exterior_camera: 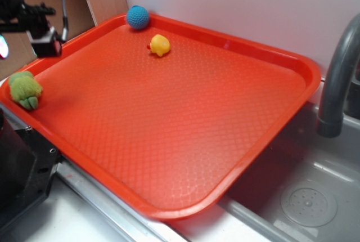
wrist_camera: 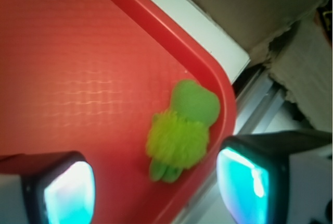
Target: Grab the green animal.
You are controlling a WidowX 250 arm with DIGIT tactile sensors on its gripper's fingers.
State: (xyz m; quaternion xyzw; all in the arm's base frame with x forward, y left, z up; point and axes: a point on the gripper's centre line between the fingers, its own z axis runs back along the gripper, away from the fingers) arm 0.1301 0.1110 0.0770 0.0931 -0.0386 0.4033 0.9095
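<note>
Seen from the wrist camera, the gripper (wrist_camera: 156,187) hangs above the corner of a red tray (wrist_camera: 78,67), its two glowing fingertips (wrist_camera: 70,193) spread wide with nothing between them. The green animal (wrist_camera: 179,130) lies just beyond and between the pads, on the tray floor close against the raised rim, fuzzy body nearer the camera and smooth rounded head pointing away. Past the rim run a white strip and brown cardboard (wrist_camera: 250,5).

In the exterior view, the green animal (exterior_camera: 25,90) sits in the tray's left corner, right by the rim (exterior_camera: 169,214). The arm enters at the upper left, and only its dark end with cables (exterior_camera: 42,34) shows, held above the tray's left edge and apart from the toy; its jaws cannot be made out here. Farther back, a yellow rubber duck (exterior_camera: 160,45) rests on the tray, and a blue crocheted ball (exterior_camera: 137,17) sits against the far rim. A grey faucet (exterior_camera: 337,79) rises over a sink (exterior_camera: 309,197) at right.
</note>
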